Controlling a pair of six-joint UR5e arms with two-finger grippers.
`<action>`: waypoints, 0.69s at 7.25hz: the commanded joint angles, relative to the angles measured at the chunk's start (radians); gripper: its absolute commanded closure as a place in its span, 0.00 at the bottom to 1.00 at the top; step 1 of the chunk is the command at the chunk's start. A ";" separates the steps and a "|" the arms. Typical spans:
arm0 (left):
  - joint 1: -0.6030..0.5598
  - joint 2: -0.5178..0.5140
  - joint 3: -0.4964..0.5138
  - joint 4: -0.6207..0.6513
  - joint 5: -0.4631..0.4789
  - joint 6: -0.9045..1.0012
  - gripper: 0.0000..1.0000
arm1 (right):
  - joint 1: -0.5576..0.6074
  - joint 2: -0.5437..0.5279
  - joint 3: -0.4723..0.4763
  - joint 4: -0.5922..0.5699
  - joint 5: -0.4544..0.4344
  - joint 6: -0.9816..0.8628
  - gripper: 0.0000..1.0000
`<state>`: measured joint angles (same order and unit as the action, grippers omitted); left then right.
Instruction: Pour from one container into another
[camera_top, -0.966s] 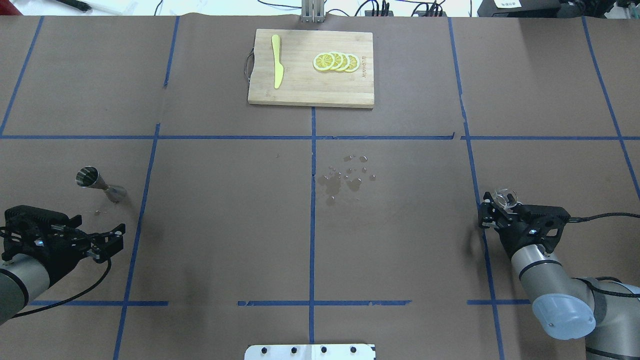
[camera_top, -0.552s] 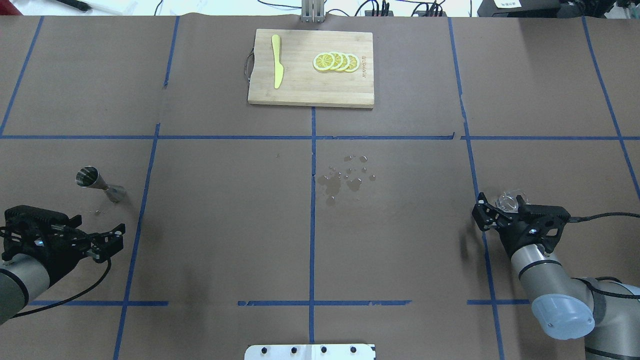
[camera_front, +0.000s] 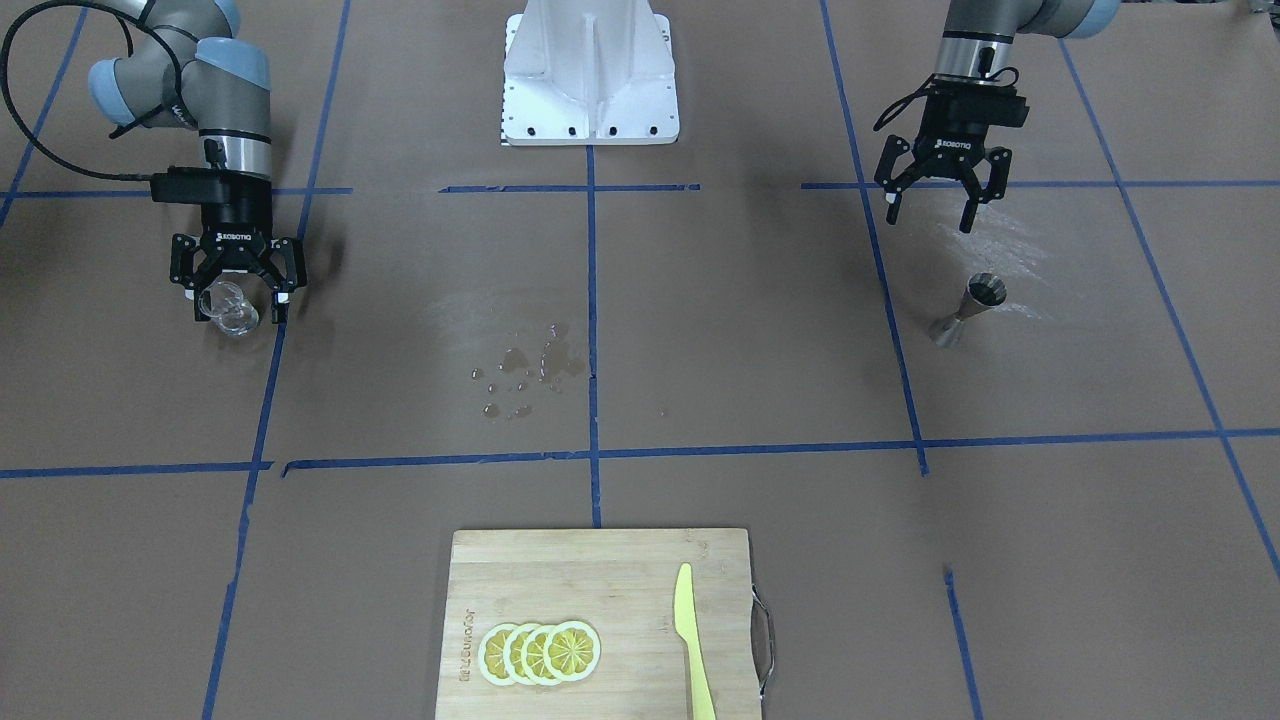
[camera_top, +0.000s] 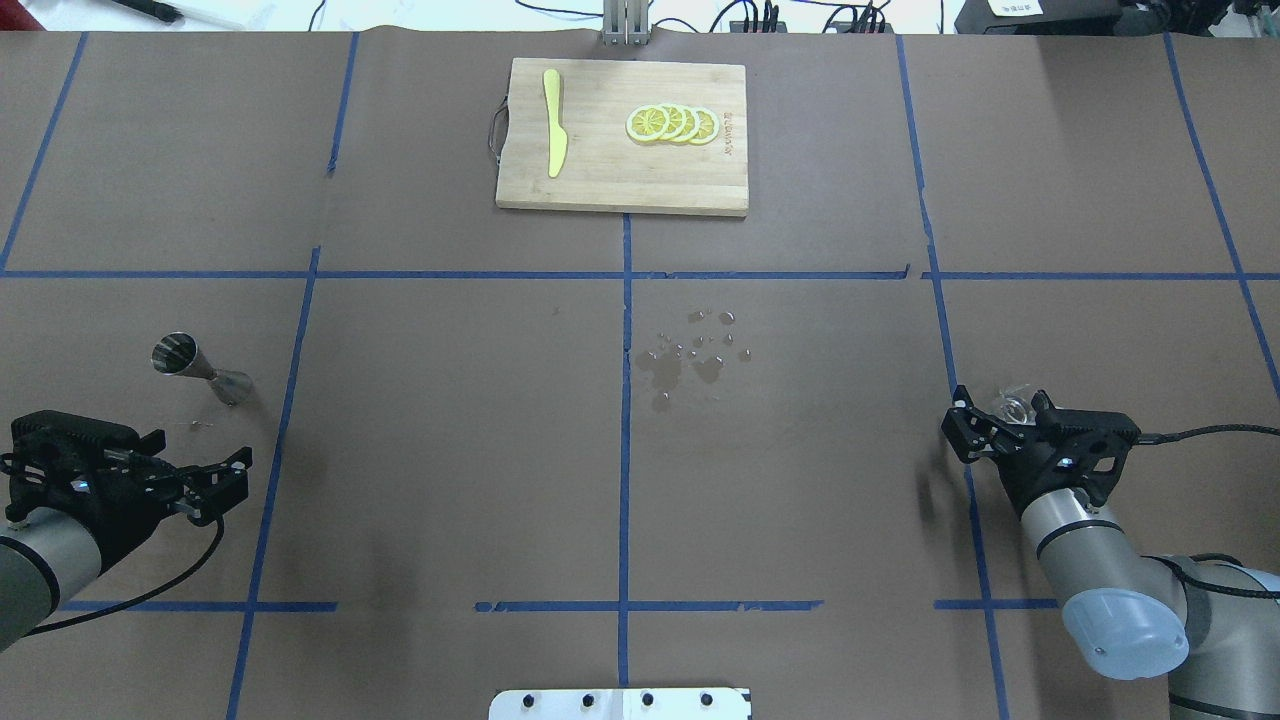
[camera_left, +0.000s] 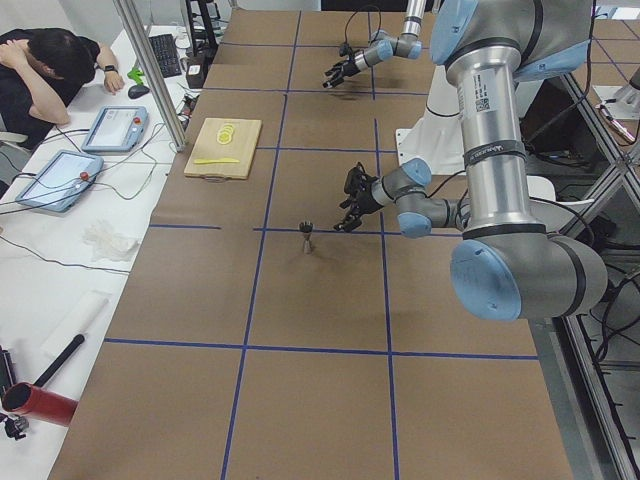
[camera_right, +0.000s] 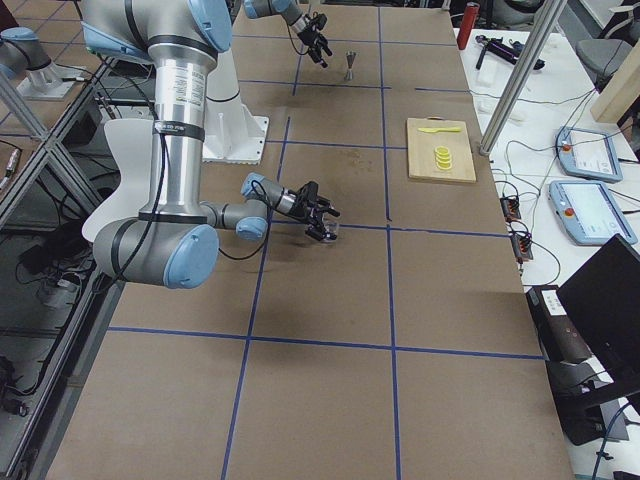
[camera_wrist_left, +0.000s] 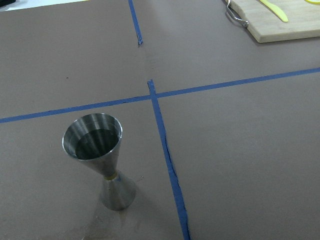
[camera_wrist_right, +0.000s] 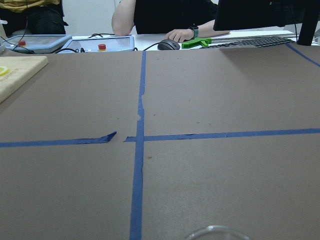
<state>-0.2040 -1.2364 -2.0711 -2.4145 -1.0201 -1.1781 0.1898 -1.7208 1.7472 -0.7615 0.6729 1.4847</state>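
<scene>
Right claw (camera_front: 238, 308) open around glass cup (camera_top: 1011, 406); left claw (camera_front: 929, 222) open; jigger (camera_wrist_left: 102, 160) holds liquid.

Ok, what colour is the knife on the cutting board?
Pale yellow. The knife shows best in the overhead exterior view.

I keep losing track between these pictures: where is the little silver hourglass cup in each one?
Front-facing: jigger at right, above mid height.
Overhead: far left, mid height.
Exterior left: at the centre.
Exterior right: near the top, just right of centre.
Left wrist: lower left, large.
Right wrist: not in view.
Shared landmark: the cutting board, in every view.
</scene>
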 joint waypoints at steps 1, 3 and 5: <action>0.000 -0.005 0.000 0.000 -0.001 0.000 0.00 | 0.000 -0.008 0.000 0.001 0.001 -0.003 0.00; 0.002 -0.009 0.000 0.000 -0.002 0.000 0.00 | 0.002 -0.013 0.005 -0.001 0.002 -0.003 0.00; 0.000 -0.009 -0.003 0.000 -0.003 0.002 0.00 | 0.002 -0.019 0.024 0.001 0.010 -0.003 0.00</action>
<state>-0.2036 -1.2449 -2.0716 -2.4145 -1.0220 -1.1778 0.1914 -1.7345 1.7587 -0.7614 0.6779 1.4819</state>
